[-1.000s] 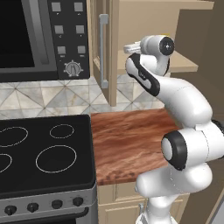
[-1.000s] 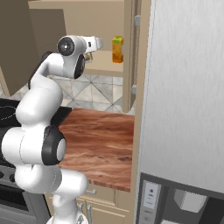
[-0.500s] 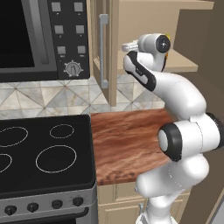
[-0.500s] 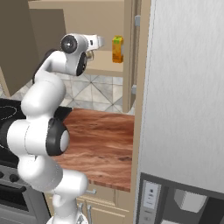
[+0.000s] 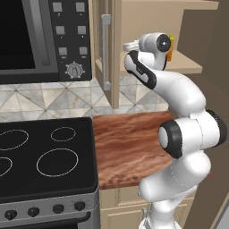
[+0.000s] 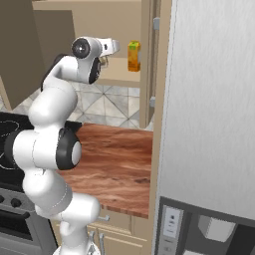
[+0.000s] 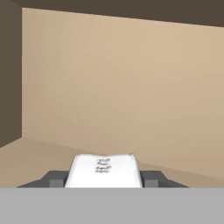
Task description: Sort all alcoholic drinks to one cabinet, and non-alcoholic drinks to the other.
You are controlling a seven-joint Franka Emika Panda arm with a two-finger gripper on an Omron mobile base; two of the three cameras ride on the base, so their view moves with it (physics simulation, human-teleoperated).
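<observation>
While my hand (image 7: 104,180) pinches the white carton (image 7: 104,169) at lower centre, the orange box (image 6: 133,56) stands on the cabinet shelf (image 6: 117,78), upper centre.

A reddish-brown wooden counter (image 5: 129,143) runs below the jaws, with tan drawers under its front edge. Further left of it lies a black stove top (image 5: 42,156) with white ring marks and a row of dark knobs. A black microwave (image 5: 40,38) hangs above the stove, level with the jaws. The wall behind is grey-beige tile (image 5: 53,98) in a diamond pattern. A tall grey refrigerator (image 6: 209,124) stands to the right.
</observation>
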